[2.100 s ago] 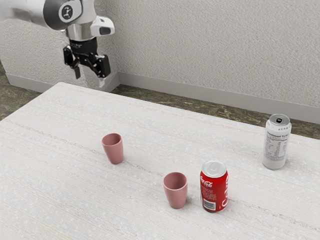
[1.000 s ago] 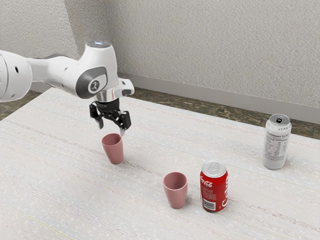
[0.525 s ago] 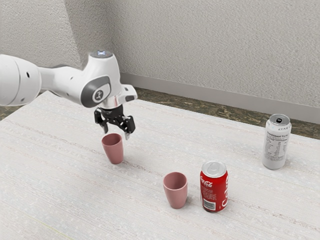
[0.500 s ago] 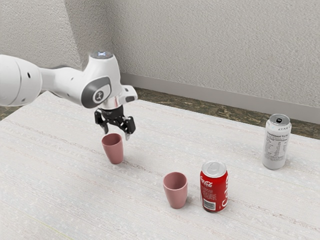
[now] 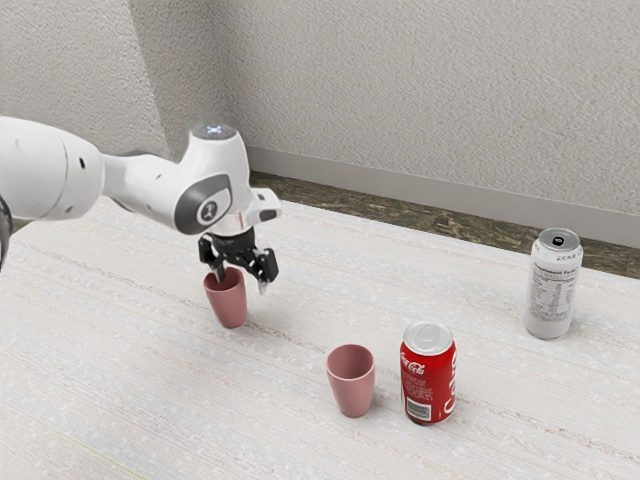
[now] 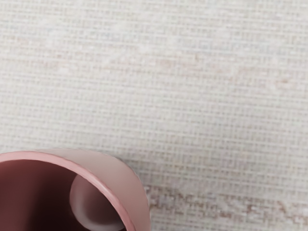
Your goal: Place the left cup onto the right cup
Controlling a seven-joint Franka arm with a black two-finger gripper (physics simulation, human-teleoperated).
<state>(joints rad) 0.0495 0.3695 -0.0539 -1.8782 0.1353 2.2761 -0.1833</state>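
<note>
Grab step for us: our black two-finger gripper (image 5: 240, 279) hangs open at the left pink plastic cup (image 5: 228, 305), well apart from the red cola can (image 5: 428, 373). Next we'd probably pinch it, then carry it to the second pink cup (image 5: 350, 380) just beside that can.

Bare simulated room: table (image 5: 120, 400), textured wall (image 5: 450, 90)

The desk (image 5: 120, 400) is pale wood, matt, with a fine grain. The left cup (image 5: 229, 302) and the right cup (image 5: 351, 382) look like smooth, matt plastic. The red can (image 5: 429, 375) shines like metal.
</note>
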